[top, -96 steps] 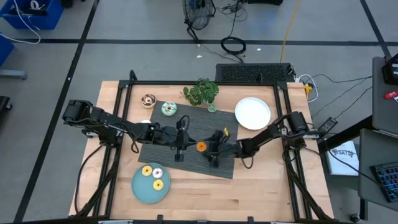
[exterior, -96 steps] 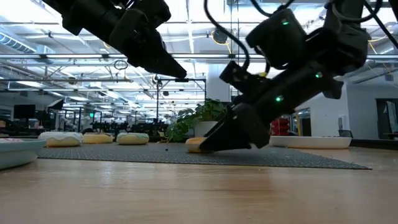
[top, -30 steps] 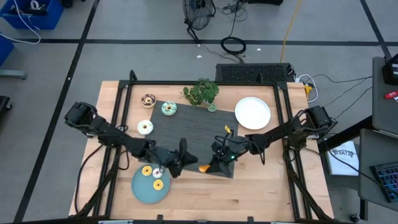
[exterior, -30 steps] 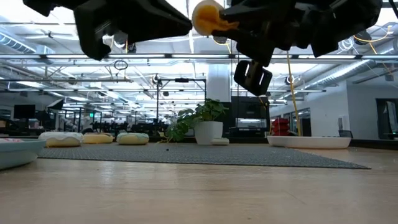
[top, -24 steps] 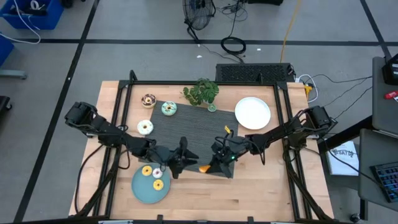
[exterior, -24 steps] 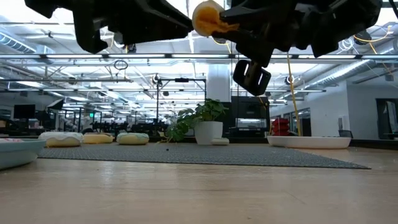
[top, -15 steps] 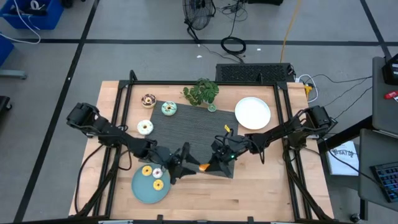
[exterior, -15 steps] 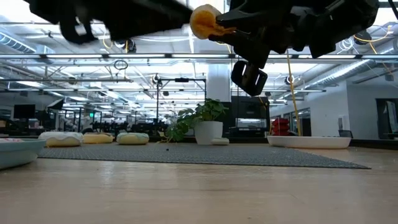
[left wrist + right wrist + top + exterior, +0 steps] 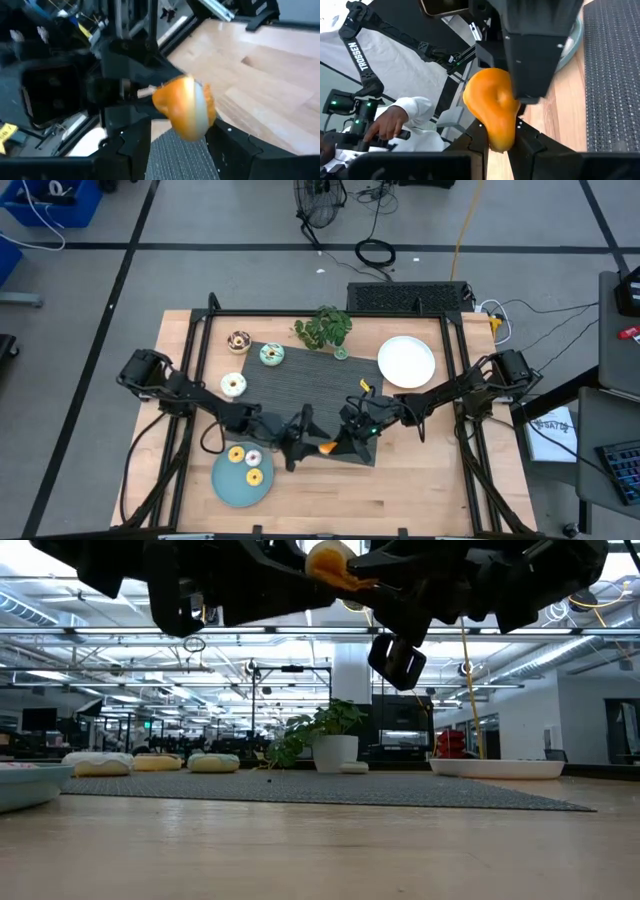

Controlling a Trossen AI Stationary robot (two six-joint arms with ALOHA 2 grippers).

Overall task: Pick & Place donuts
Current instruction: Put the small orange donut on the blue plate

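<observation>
An orange donut (image 9: 325,447) hangs in the air over the near edge of the grey mat (image 9: 300,395). It also shows high in the low view (image 9: 330,564). My right gripper (image 9: 336,445) is shut on it. My left gripper (image 9: 311,442) is open right beside it, and in the left wrist view its fingers (image 9: 131,142) stand on either side of the donut (image 9: 185,112) without plainly touching it. Three small donuts lie on the teal plate (image 9: 228,488). A brown donut (image 9: 238,341), a teal donut (image 9: 272,355) and a white donut (image 9: 233,385) lie at the far left. My right gripper pinches the orange donut's lower part (image 9: 496,136) between its two fingers. The fingers come from the table's right side, roughly level. The donut is lifted clear of the table and stands on edge above the fingers, and its soft body looks dented in at the hold.
A white plate (image 9: 406,362) sits at the far right and a leafy plant (image 9: 323,328) at the far edge of the mat. A person's hand and white sleeve (image 9: 395,120) show beyond the table in the right wrist view.
My left gripper has moved toward the table's near edge, up to the orange donut, and its fingers now stand around it. My right gripper has kept the donut aloft almost in place.
</observation>
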